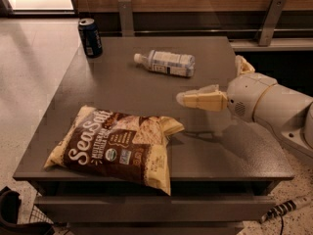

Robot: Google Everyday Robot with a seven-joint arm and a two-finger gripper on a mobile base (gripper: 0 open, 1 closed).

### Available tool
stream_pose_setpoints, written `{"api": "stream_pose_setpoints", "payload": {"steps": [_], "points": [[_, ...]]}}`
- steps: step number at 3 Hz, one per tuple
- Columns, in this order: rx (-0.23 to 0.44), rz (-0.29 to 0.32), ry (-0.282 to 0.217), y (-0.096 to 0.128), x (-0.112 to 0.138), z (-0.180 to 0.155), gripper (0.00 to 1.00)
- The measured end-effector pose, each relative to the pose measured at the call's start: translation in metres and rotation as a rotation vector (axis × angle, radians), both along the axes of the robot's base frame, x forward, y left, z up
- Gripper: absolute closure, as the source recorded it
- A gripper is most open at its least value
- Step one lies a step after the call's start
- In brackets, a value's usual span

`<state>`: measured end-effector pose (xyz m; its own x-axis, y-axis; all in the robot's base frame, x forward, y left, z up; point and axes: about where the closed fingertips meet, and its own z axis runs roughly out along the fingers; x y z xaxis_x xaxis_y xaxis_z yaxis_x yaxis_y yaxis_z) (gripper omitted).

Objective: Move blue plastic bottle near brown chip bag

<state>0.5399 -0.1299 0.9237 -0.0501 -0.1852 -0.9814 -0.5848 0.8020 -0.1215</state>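
Observation:
The blue plastic bottle (166, 62) lies on its side at the far middle of the grey table (122, 89), its white cap pointing left. The brown chip bag (117, 148) with "Sea Salt" lettering lies flat at the front left, well apart from the bottle. My gripper (209, 79) comes in from the right over the table, open and empty. One cream finger (200, 100) points left toward the bag's corner and the other finger (243, 65) sticks up behind. The gripper is to the right of and nearer than the bottle and does not touch it.
A dark blue soda can (90, 37) stands upright at the table's far left corner. A wooden wall with metal brackets (271, 21) runs behind the table. Floor lies to the left, and a cable (281, 212) lies on the floor at the front right.

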Motion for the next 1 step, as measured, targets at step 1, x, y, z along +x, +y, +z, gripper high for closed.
{"api": "stream_pose_setpoints", "payload": {"steps": [1], "points": [[0.000, 0.000, 0.000, 0.0001, 0.0000, 0.0000, 0.00]]}}
